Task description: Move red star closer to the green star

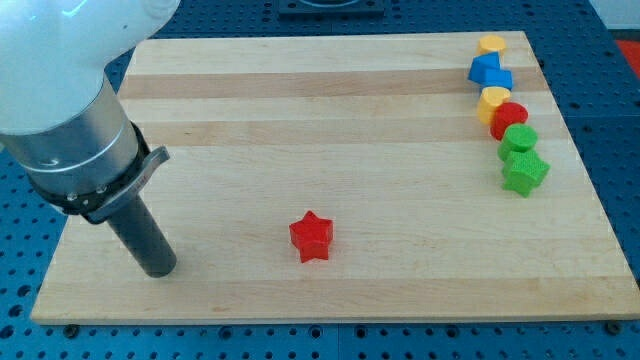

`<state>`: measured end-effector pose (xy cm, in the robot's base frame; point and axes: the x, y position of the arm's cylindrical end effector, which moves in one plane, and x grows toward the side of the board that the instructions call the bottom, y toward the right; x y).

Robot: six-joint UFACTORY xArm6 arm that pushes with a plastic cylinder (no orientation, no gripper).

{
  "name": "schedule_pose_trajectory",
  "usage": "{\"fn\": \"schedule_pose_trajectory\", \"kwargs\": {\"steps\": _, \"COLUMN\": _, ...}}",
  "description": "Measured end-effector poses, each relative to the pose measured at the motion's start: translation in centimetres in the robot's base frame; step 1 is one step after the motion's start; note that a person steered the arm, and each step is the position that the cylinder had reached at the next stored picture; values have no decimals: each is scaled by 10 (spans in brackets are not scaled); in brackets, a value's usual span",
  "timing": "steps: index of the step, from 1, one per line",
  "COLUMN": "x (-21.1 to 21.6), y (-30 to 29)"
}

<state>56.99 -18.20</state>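
The red star (312, 237) lies on the wooden board, below the middle of the view. The green star (524, 171) lies at the board's right side, the lowest block of a column there. My tip (159, 267) rests on the board at the view's lower left, well to the left of the red star and slightly lower, not touching it. The green star is far to the right of the red star and a little higher.
Above the green star, in a column along the right edge: a green round block (519, 139), a red round block (510, 116), a yellow block (493, 100), two blue blocks (490, 71) and a yellow block (491, 44). The arm's white and grey body (60, 90) fills the upper left.
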Motion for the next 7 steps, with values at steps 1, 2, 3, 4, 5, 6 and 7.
{"fn": "schedule_pose_trajectory", "kwargs": {"steps": 1, "x": 0, "y": -1}}
{"fn": "schedule_pose_trajectory", "kwargs": {"steps": 2, "x": 0, "y": -1}}
{"fn": "schedule_pose_trajectory", "kwargs": {"steps": 3, "x": 0, "y": 15}}
{"fn": "schedule_pose_trajectory", "kwargs": {"steps": 4, "x": -4, "y": 79}}
{"fn": "schedule_pose_trajectory", "kwargs": {"steps": 5, "x": -18, "y": 136}}
{"fn": "schedule_pose_trajectory", "kwargs": {"steps": 6, "x": -27, "y": 180}}
{"fn": "schedule_pose_trajectory", "kwargs": {"steps": 7, "x": -30, "y": 232}}
